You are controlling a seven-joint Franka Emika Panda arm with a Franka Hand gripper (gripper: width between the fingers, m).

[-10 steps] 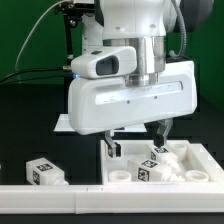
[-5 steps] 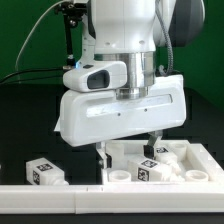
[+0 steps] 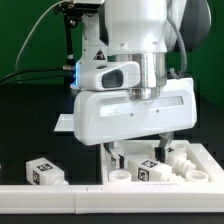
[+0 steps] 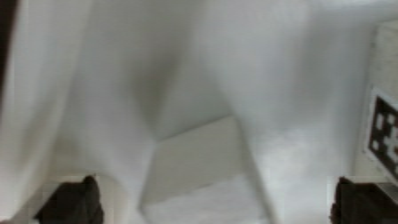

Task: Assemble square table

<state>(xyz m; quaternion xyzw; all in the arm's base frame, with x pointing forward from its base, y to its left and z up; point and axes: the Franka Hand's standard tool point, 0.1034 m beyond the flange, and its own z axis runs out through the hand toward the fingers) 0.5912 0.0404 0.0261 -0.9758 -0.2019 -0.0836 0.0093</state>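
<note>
The slab (image 3: pixel 190 180) lies flat on the dark table, low on the exterior view's right, directly under me. My gripper (image 3: pixel 140 148) is spread as wide as it goes, with a tagged leg between the fingers (image 3: pixel 113 152), not yet gripped. Both tips hang inside the slab's rim, one on each side of that leg.

Over the last second I swung toward the exterior view's left, then came back right and lower, with the jaws wide throughout. I read that as lining up for a pick, not a carry. No leg looks mounted yet, so I judge the assembly to be at an early stage. In my wrist view everything is close, blurred white plastic with a tag at one edge. I cannot tell from it which part I am centred on.

The slab's raised rim makes it a shallow tray. One leg (image 3: pixel 148 168) with a tag sits inside it near the front, beside a round corner hole (image 3: pixel 118 177). More white blocks (image 3: pixel 183 158) crowd the side toward the exterior view's right. I take them for legs, and a tag shows on one of them.

A second leg (image 3: pixel 45 171) lies on the table well to the exterior view's left, apart from the slab. The long rail (image 3: pixel 60 200) runs across the front.
</note>
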